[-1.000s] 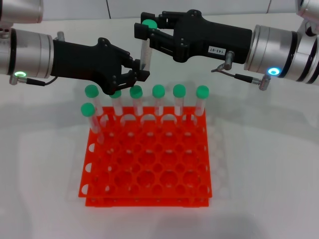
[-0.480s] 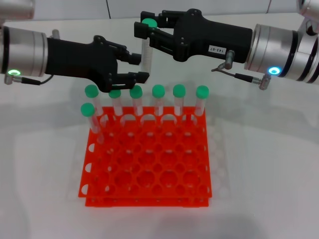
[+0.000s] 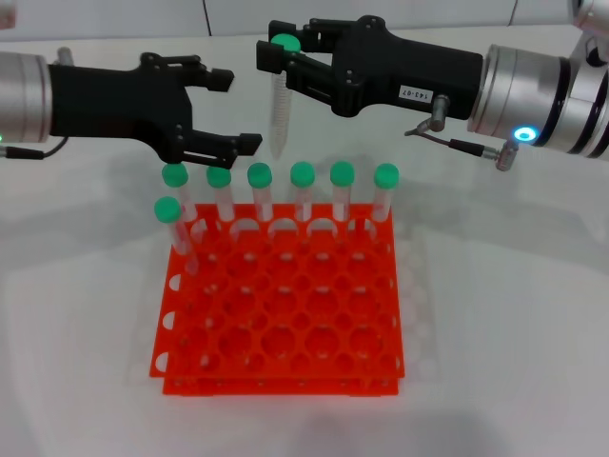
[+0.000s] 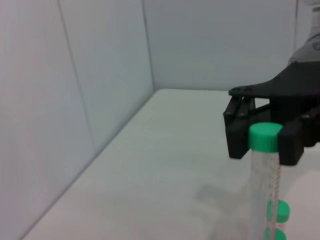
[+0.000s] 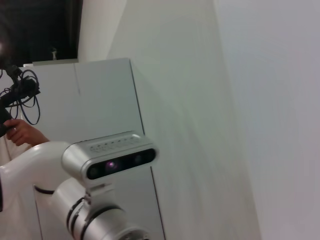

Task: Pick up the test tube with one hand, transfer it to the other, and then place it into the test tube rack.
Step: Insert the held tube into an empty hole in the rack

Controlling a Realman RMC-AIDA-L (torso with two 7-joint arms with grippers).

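The test tube [image 3: 279, 109] hangs upright, clear with a green cap, above and behind the back row of the orange-red test tube rack [image 3: 285, 328]. My right gripper [image 3: 283, 51], the one with a white label [image 3: 415, 95], is shut on the tube by its cap. My left gripper [image 3: 237, 111] stands open to the left of the tube, not touching it. In the left wrist view the right gripper [image 4: 265, 144] clamps the test tube [image 4: 265, 180] at its cap. The right wrist view shows neither the tube nor the rack.
Several other green-capped tubes [image 3: 303, 190] stand in the rack's back row, and one more [image 3: 168, 221] stands at the left end of the second row. The other holes are empty. The rack sits on a white table [image 3: 504, 314].
My left gripper has opened, let go of the tube's lower part and drawn back to the left. The tube stays in my right gripper, which has not moved.
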